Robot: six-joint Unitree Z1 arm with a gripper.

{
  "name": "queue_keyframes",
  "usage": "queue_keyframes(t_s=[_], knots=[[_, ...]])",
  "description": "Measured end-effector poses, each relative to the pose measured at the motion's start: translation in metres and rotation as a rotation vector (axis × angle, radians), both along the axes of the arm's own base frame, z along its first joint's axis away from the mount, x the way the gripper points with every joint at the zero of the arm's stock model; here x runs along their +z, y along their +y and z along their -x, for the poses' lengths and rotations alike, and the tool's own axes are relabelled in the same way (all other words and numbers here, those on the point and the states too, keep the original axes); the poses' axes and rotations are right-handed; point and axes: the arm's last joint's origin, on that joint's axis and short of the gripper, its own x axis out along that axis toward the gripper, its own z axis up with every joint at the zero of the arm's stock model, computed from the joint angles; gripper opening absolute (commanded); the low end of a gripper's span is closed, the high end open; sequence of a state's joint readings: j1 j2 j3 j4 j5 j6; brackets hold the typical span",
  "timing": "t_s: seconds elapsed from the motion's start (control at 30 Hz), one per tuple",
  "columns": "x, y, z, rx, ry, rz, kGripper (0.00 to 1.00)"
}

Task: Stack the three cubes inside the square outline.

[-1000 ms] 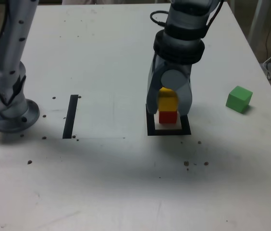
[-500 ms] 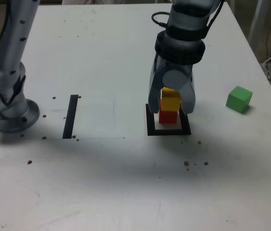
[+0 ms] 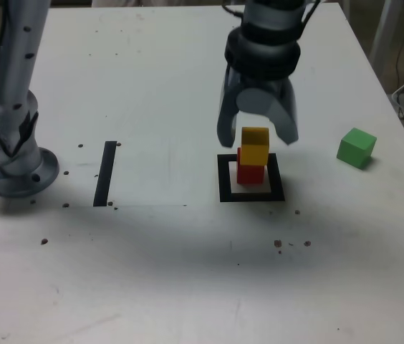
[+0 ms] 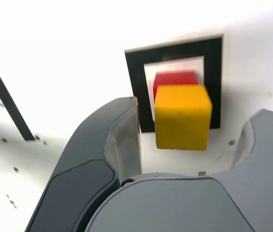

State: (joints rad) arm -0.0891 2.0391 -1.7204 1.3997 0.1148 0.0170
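Inside the square outline [image 3: 224, 188] a yellow cube [image 3: 255, 145] rests on a red cube [image 3: 251, 174], set slightly off-square. My gripper [image 3: 257, 136] hangs just above the pair, open, its jaws spread to either side of the yellow cube and clear of it. In the wrist view the yellow cube [image 4: 182, 117] covers most of the red cube [image 4: 174, 78] within the square outline [image 4: 173, 50], and both fingers [image 4: 122, 140] stand apart from it. The green cube [image 3: 356, 147] sits alone on the table toward the exterior view's right.
A straight black strip [image 3: 106, 173] lies on the white table toward the exterior view's left, beside the arm's base [image 3: 12, 168]. Small dark specks dot the tabletop. The table's right edge [image 3: 402, 122] runs close behind the green cube.
The jaws have spread apart and let go of the yellow cube, which stays on the red one. The gripper has risen a little.
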Motion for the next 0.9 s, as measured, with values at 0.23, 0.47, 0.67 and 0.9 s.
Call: queue_keyframes(t_s=[0.23,0.47,0.67,0.9], knots=[[0.026,0.004,-0.008,-0.122,-0.056,-0.075,1.00],[0.031,0.002,-0.036,-0.295,-0.049,-0.071,0.99],[0.027,0.000,-0.052,-0.415,-0.047,-0.048,0.99],[0.019,0.001,-0.070,-0.551,-0.050,-0.003,0.99]])
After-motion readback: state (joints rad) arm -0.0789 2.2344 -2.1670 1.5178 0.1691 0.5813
